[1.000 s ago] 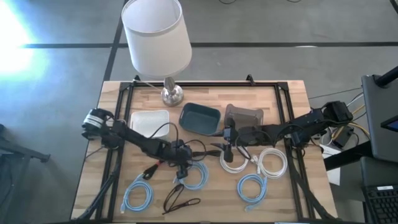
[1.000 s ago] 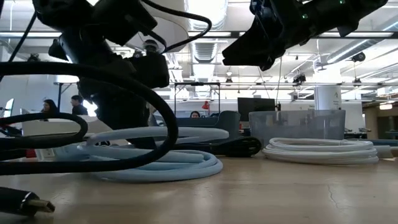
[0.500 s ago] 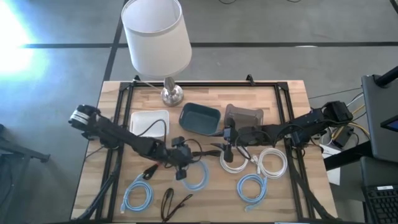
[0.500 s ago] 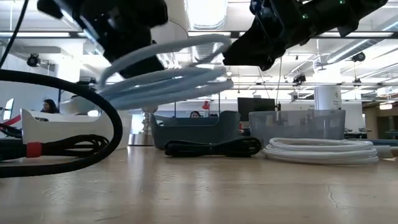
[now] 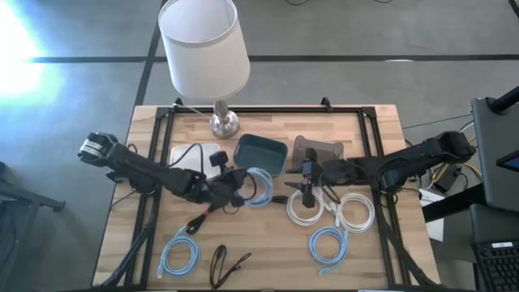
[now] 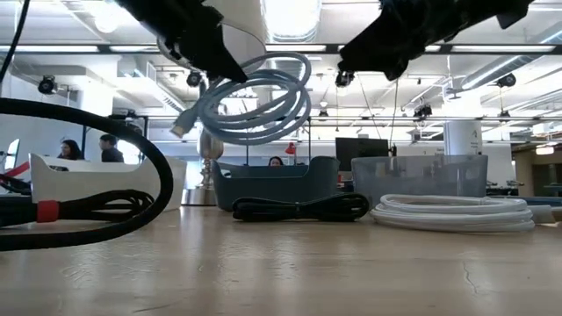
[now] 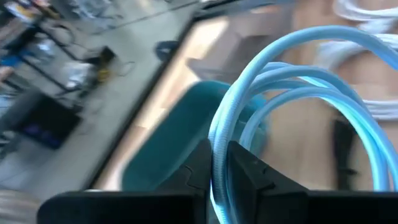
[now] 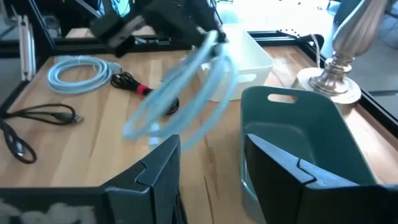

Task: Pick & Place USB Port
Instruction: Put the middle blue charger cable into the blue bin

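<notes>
Blue cable coil (image 6: pixel 259 98) in left gripper (image 5: pixel 235 188), plug end blurred.

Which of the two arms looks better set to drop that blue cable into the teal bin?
The left one, probably. Its claw is already shut on the light blue cable, lifted off the table beside the teal bin. The right claw is open and holds nothing.

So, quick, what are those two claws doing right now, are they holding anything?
Left gripper: shut on the coiled light blue cable, lifted above the table by the teal bin.
Right gripper: open, holding nothing, above the white cable coil.
</notes>
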